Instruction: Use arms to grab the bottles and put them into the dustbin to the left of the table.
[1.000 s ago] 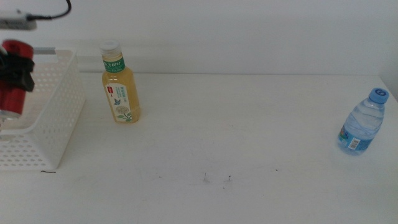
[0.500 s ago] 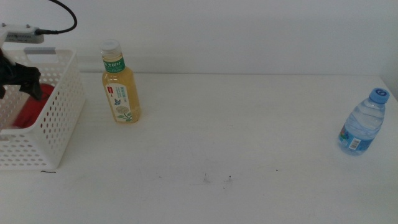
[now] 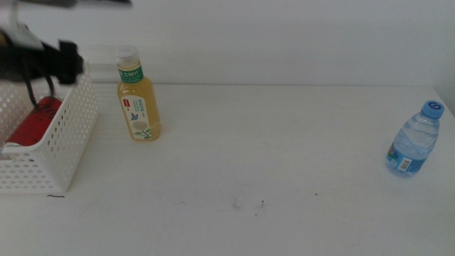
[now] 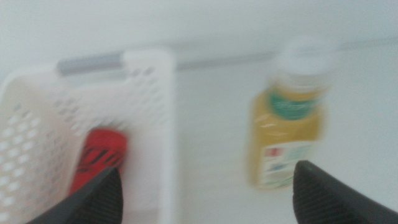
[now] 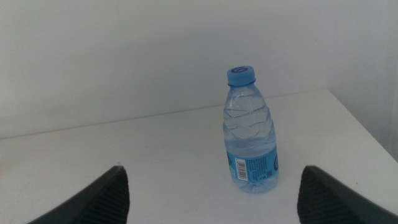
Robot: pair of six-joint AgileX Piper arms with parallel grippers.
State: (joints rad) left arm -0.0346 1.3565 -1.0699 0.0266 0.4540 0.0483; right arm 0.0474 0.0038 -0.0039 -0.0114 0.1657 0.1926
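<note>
The red can [image 3: 32,121] lies inside the white dustbin [image 3: 75,107] at the table's left edge, also seen as the can [image 4: 99,158] in the left wrist view. My left gripper [image 3: 60,62] hovers blurred above the dustbin's far right corner, open and empty [image 4: 208,199]. The yellow tea bottle [image 3: 137,99] stands upright just right of the dustbin, and the left wrist view shows this bottle [image 4: 289,134] ahead of the jaws. The clear water bottle [image 3: 414,142] stands at the far right. My right gripper [image 5: 217,199] is open, facing that water bottle [image 5: 250,134], and is out of the middle view.
The white table [image 3: 270,163] stretches between the tea bottle and the water bottle with only tiny dark specks [image 3: 249,205]. A pale wall runs behind the table's far edge. The dustbin's lattice wall [image 4: 165,124] separates the can from the tea bottle.
The left gripper let go of the red can, which now lies in the dustbin. It then rose and moved right toward the tea bottle. The bottles have not moved.
</note>
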